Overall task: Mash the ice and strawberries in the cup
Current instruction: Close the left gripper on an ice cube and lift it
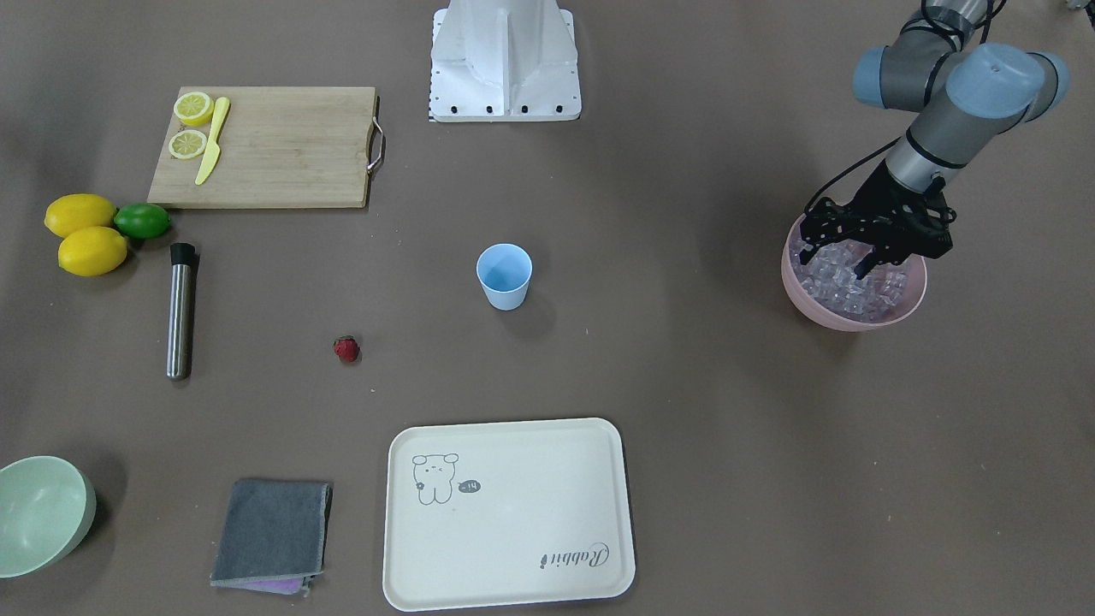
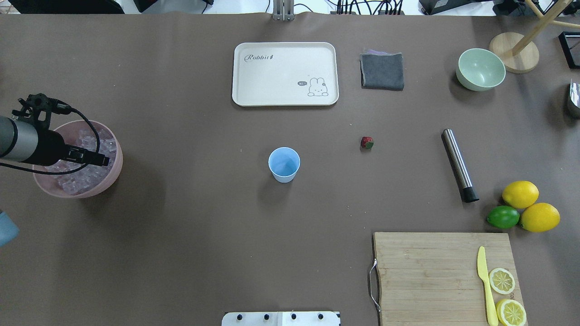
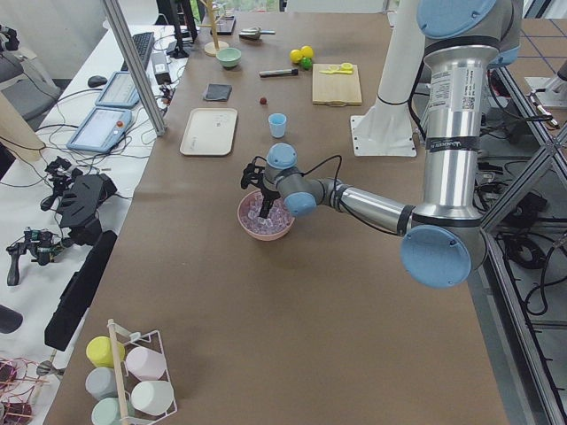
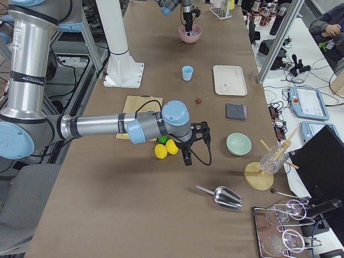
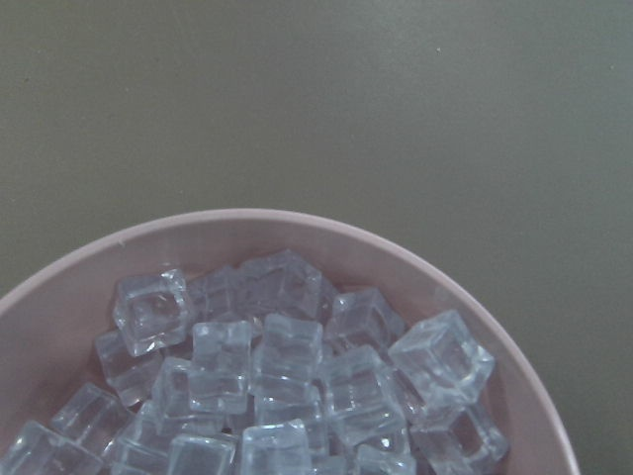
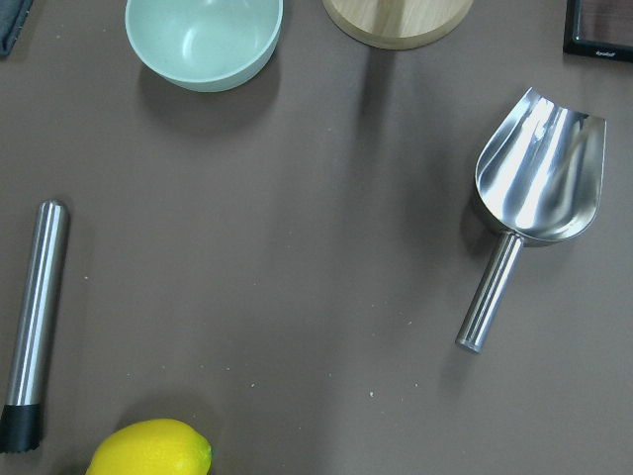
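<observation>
Many ice [image 2: 74,181] cubes fill the bowl [image 2: 118,156] at far left, where the left gripper [image 1: 837,261] dips in, fingers apart. The cup [image 2: 284,164] stands mid-table, with the strawberry [image 2: 367,143] right of it. The right gripper [image 4: 186,158] hangs beside the lemons [image 4: 160,151]; its jaws stand wide open.

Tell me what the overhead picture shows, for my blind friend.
The robot's left gripper reaches into a pink bowl of ice cubes at the left. A light-blue cup stands empty mid-table, a strawberry to its right.
</observation>
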Controlling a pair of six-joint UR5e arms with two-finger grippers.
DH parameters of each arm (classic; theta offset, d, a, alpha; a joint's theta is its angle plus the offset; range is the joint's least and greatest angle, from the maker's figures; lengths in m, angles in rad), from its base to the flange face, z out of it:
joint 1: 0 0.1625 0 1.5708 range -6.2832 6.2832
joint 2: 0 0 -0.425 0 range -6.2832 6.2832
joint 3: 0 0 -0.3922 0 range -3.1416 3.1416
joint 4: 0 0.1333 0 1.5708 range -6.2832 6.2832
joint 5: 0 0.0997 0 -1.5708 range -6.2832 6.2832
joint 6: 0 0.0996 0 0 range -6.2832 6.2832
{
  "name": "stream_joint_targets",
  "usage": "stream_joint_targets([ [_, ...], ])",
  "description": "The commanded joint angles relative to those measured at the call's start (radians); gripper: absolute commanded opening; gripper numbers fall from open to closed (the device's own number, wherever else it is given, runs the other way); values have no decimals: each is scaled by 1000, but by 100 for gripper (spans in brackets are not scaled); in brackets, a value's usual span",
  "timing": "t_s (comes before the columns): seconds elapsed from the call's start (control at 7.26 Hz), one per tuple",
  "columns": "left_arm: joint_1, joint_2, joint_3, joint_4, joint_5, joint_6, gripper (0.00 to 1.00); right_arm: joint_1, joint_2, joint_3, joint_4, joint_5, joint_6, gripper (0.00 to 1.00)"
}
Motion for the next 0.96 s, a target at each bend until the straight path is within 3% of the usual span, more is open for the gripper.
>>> stream_joint_targets([
  [0.0, 2, -1, 0, 0, 0, 0, 88, 0, 0, -1, -2, 0, -1, 100],
  [0.41, 5, -1, 18, -23, 0, 2, 88, 0, 0, -1, -2, 0, -1, 100],
  [0.55, 6, -1, 40, -63, 0, 3, 81, 0, 0, -1, 0, 0, -1, 100],
  [0.69, 6, -1, 38, -66, -2, 2, 61, 0, 1, -1, 0, 0, -1, 100],
  [0.83, 6, -1, 38, -66, -2, 2, 51, 0, 0, -1, 0, 0, -1, 100],
])
